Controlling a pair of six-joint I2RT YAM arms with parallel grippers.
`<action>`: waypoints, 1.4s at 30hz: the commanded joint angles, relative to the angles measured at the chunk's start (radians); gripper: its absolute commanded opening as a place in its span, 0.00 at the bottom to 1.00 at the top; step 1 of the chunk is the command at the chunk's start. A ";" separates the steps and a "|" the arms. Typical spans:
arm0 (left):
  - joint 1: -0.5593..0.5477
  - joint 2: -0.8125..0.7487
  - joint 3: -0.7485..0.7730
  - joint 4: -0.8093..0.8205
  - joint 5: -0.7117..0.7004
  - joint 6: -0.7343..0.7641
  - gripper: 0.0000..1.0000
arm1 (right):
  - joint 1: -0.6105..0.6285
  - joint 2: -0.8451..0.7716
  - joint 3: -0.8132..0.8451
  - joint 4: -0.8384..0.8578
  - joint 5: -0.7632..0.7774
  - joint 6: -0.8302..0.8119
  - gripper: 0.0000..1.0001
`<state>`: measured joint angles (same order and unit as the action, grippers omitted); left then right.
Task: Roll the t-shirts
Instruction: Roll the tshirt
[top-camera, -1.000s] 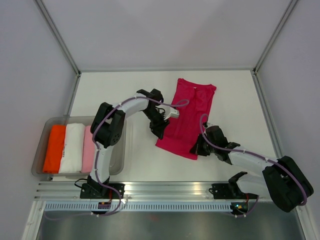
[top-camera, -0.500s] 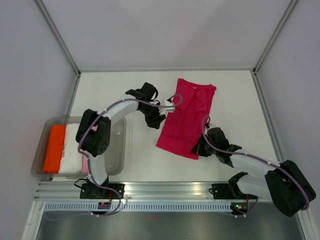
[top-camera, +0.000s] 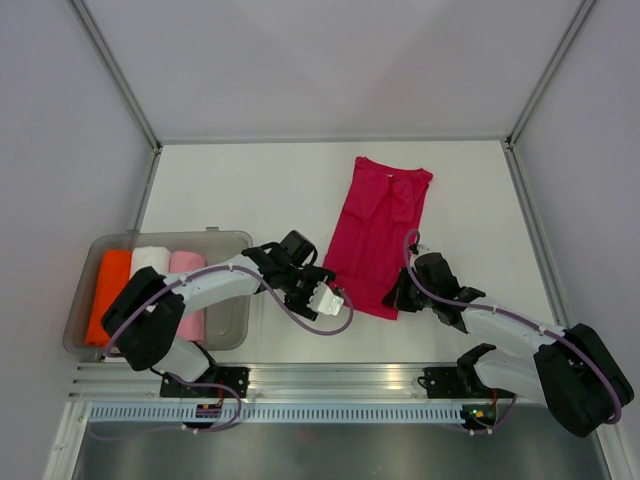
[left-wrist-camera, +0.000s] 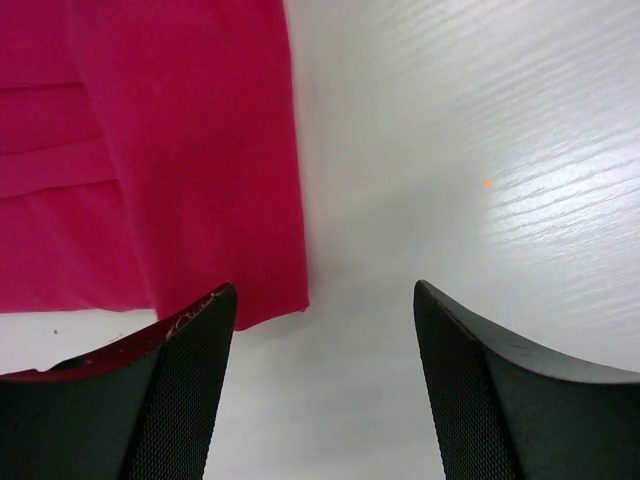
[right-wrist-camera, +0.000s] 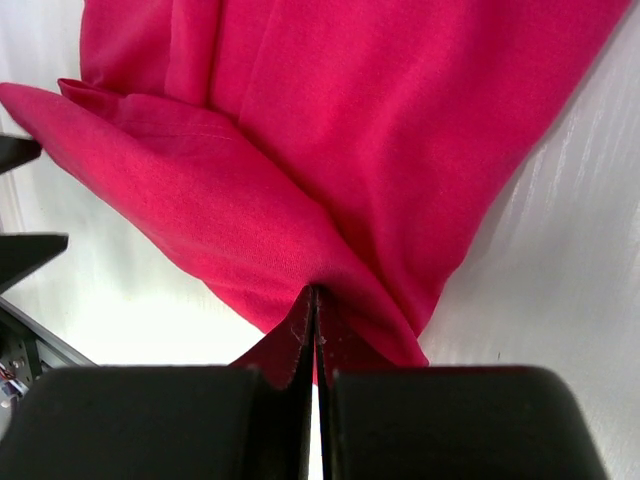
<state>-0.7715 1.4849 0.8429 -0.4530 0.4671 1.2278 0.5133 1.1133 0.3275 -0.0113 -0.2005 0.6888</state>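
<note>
A deep magenta t-shirt (top-camera: 380, 220) lies folded into a long strip on the white table, collar end far, hem end near. My right gripper (top-camera: 396, 297) is at the hem's right corner and shut on a pinch of the cloth (right-wrist-camera: 300, 230), with the jaws (right-wrist-camera: 316, 292) pressed together. My left gripper (top-camera: 316, 282) hovers by the hem's left corner. Its fingers (left-wrist-camera: 180, 390) stand wide apart over bare table, and the t-shirt's corner (left-wrist-camera: 270, 300) lies just beyond the left fingertip. Nothing is between them.
A clear plastic tub (top-camera: 160, 236) stands at the left near edge with rolled orange (top-camera: 108, 300), white (top-camera: 150, 260) and pink (top-camera: 188, 264) cloths inside. Frame posts and grey walls bound the table. A metal rail (top-camera: 330, 375) runs along the near edge.
My left arm swung from the t-shirt's left edge back toward me, down to the hem's left corner, and its jaws opened wider. The right gripper kept its hold on the hem.
</note>
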 joint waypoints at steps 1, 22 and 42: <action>0.005 0.043 -0.002 0.151 -0.070 0.105 0.77 | -0.002 -0.015 0.027 -0.010 0.015 -0.018 0.00; 0.003 0.129 0.028 0.157 -0.105 0.062 0.13 | -0.004 -0.141 0.237 -0.202 -0.026 -0.474 0.15; 0.118 0.215 0.331 -0.171 0.125 -0.235 0.02 | 0.024 -0.379 0.199 -0.437 -0.293 -1.214 0.51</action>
<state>-0.6521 1.6608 1.1275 -0.5652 0.5102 1.0737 0.5270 0.6083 0.5415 -0.3946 -0.3069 -0.4873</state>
